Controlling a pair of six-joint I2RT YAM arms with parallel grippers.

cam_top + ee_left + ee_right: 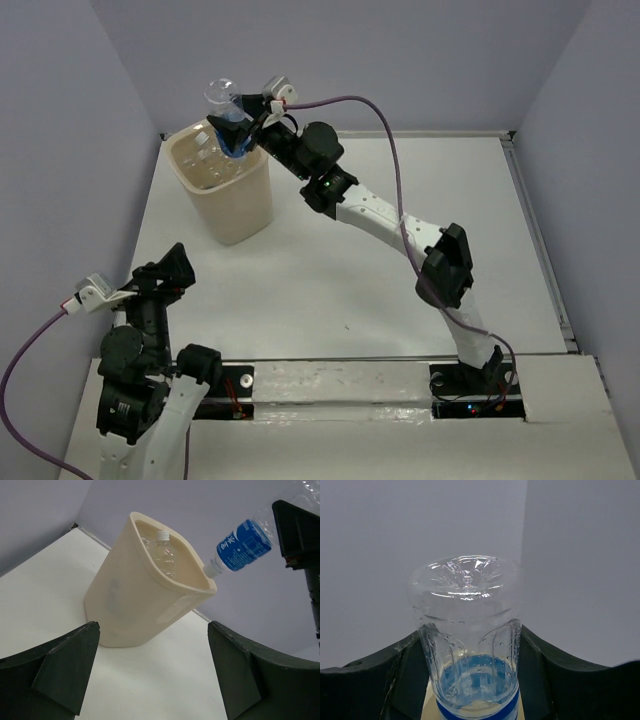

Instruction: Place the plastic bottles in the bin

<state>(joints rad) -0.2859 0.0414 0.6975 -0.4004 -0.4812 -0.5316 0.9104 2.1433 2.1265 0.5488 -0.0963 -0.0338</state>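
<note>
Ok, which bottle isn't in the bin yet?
The blue-labelled bottle gripped by the right tool, cap down over the bin rim; the other bottles sit inside.

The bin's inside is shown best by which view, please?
Left wrist: it looks into the bin, showing a capped bottle inside. Top external shows the mouth small, partly hidden by the held bottle. Right wrist shows barely a sliver.

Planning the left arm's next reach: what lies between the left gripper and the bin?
Nothing: only bare white table between the left gripper and the bin, shown in the top and left wrist views.
</note>
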